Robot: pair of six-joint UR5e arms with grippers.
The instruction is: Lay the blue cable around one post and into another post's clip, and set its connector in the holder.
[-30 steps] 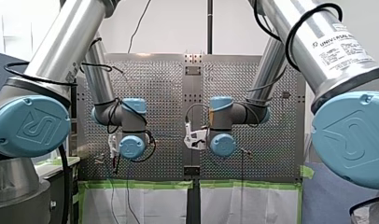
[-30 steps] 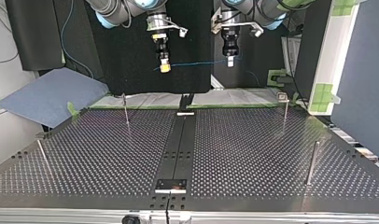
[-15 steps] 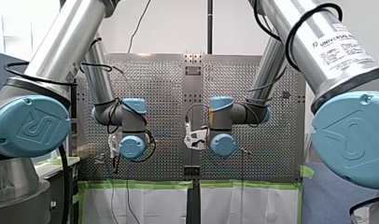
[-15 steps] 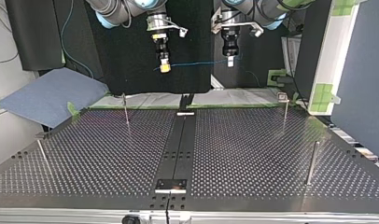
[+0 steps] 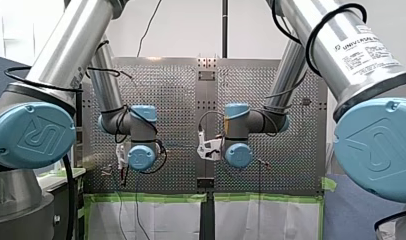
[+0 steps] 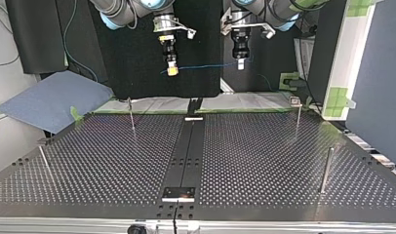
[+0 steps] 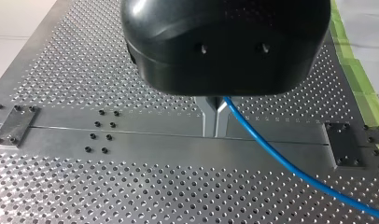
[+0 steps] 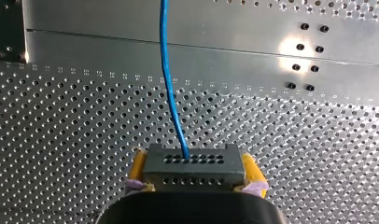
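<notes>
Grip on both ends looks firm: the right jaws, with yellow pads (image 8: 250, 170), are clamped on the dark connector (image 8: 191, 164), and the left jaws are closed on the cable (image 7: 271, 154) itself, a little way along it. Between the two the cable (image 6: 208, 65) is stretched almost straight and level, with its long axis across the top view, from the right jaws at that view's left to the left jaws at its right. It hangs in the air above the far edge of the worktop (image 6: 259, 161) and touches nothing else. All posts stand lower and nearer to the camera of the top view. The thin far post (image 6: 131, 114) is under and a little to the left of the right jaws. The far post with a small head (image 6: 298, 114) lies to the right of the left jaws, so the left arm is the nearer one to it. I judge that routing has not begun, and that both arms must come down and forward together, keeping the line taut. Which fitting is the holder I cannot tell.
</notes>
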